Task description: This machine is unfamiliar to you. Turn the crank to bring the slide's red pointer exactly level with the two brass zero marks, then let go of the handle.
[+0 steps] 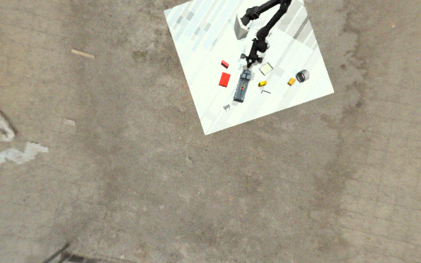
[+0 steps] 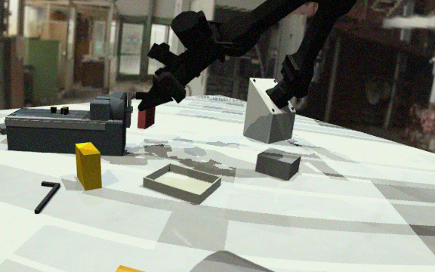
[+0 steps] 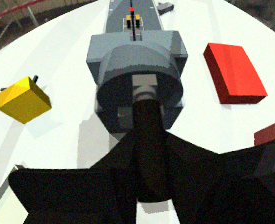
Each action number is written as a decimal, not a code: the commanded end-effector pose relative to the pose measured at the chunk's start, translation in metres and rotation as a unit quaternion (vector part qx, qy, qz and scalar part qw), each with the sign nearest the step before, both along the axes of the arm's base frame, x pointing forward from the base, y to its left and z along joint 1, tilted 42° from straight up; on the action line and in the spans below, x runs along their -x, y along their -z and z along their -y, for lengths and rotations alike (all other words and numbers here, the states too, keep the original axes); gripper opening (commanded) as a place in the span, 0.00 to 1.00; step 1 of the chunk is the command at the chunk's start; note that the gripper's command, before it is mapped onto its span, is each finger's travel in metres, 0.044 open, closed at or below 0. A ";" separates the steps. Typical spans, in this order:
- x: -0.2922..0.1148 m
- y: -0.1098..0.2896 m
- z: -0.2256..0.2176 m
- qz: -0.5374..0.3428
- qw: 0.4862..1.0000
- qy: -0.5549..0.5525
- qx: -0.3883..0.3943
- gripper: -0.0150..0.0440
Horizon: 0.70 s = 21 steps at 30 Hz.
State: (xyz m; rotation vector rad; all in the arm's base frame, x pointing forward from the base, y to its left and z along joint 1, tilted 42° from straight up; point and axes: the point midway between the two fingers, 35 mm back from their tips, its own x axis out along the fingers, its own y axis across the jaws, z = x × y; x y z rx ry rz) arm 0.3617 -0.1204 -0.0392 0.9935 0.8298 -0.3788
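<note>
The machine (image 1: 242,86) (image 2: 63,130) (image 3: 137,50) is a dark grey-blue box with a slide on top and a round crank housing at the near end. On the slide, the red pointer (image 2: 53,109) (image 3: 131,10) sits just past a brass mark (image 2: 64,109) (image 3: 137,22), on the side away from the crank. My gripper (image 1: 248,66) (image 2: 142,101) (image 3: 144,133) is at the crank end and is shut on the dark crank handle (image 3: 145,119). The handle's tip shows between my fingers.
A flat red block (image 1: 224,79) (image 3: 234,72) and a small red block (image 1: 225,63) (image 2: 146,118) lie beside the machine. A yellow block (image 2: 88,165) (image 3: 24,99), a hex key (image 2: 47,196), a shallow tray (image 2: 170,192) and a grey block (image 2: 278,163) lie nearby. The arm's wedge mount (image 2: 268,113) stands behind them.
</note>
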 end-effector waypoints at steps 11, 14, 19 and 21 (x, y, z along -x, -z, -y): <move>0.000 0.000 0.000 0.000 1.000 0.000 0.000 0.83; 0.000 0.000 0.000 0.000 1.000 0.000 0.000 0.97; 0.001 -0.011 0.011 0.000 1.000 0.000 0.000 1.00; 0.003 -0.021 0.019 0.000 1.000 0.000 0.001 1.00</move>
